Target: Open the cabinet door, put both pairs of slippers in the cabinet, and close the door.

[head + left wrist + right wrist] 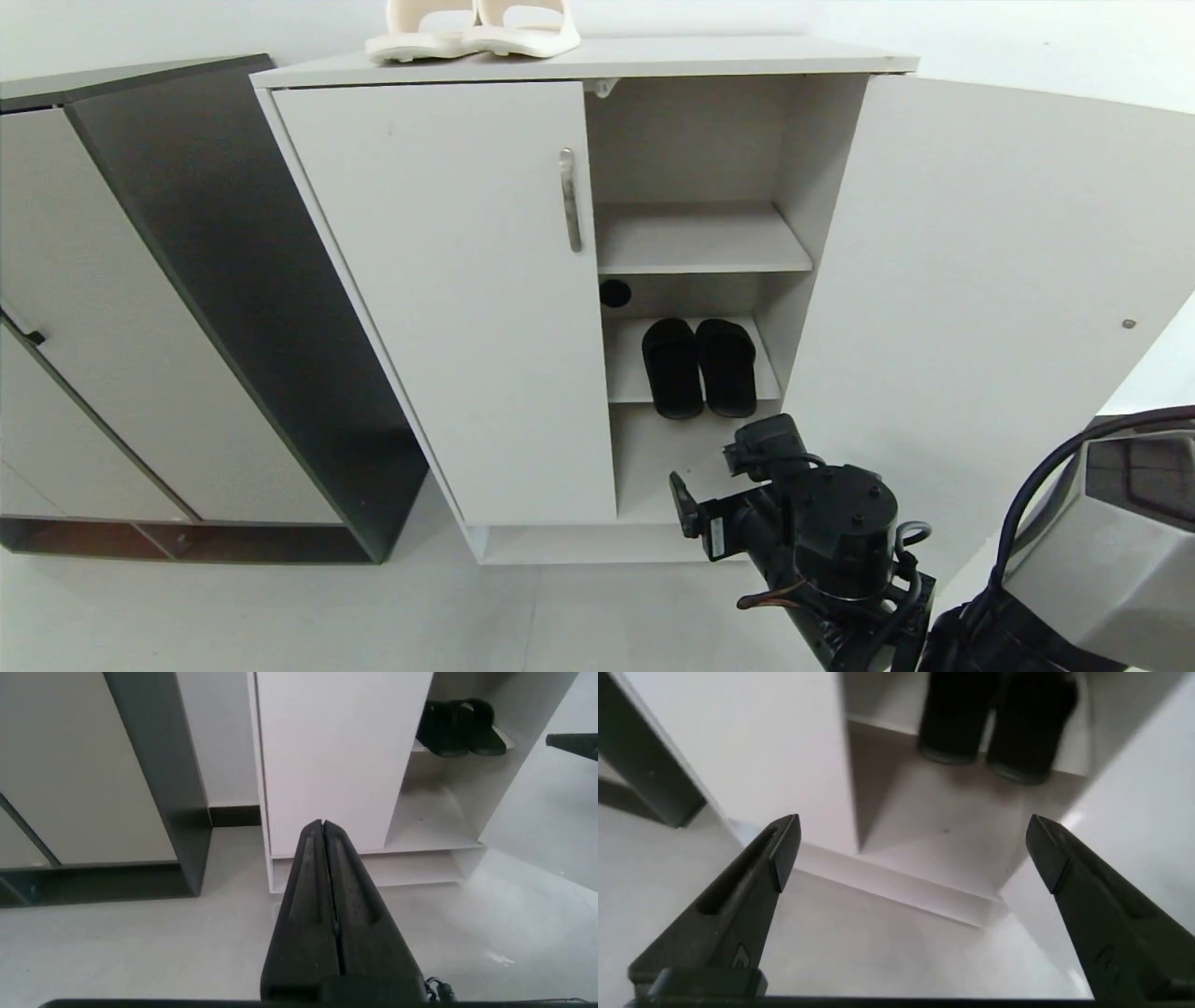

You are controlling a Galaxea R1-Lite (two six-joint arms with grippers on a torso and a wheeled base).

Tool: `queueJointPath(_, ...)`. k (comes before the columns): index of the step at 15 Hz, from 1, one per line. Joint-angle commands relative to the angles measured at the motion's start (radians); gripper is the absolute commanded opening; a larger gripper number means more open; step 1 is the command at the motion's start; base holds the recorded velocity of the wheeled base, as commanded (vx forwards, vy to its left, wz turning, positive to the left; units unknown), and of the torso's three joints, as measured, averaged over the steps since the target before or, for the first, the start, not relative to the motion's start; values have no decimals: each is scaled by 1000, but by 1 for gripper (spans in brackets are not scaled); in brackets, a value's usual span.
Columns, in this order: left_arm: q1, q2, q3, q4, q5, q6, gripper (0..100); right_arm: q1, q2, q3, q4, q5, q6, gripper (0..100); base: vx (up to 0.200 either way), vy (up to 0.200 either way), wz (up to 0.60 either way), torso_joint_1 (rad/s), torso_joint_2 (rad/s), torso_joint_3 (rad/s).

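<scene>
Head view: black slippers on the open cabinet's lower shelf, cream slippers on its top, right claw spread just before it, left claw pressed together.

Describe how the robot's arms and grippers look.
Left gripper: matt black, grooved fingers narrowing to a rounded tip. Right gripper: black, angular, wedge-shaped fingers. Right arm: black, with a round bolted joint housing and black cables looping beside it.

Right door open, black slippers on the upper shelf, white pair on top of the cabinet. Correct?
No. Head view: the black slippers are on the lower shelf. Right door open and white pair on the cabinet hold.
</scene>
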Motion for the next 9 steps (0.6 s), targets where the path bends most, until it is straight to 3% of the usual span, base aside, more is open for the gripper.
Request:
queueJointPath(1,1,1,0,0,0,0,0,0,-1,6,3,1,0,100,0,200,0,-7,2,2)
queueJointPath(9,1,1,0,0,-1,2,0,0,30,-8,-9,3,-20,100,0,200,0,3,3,1)
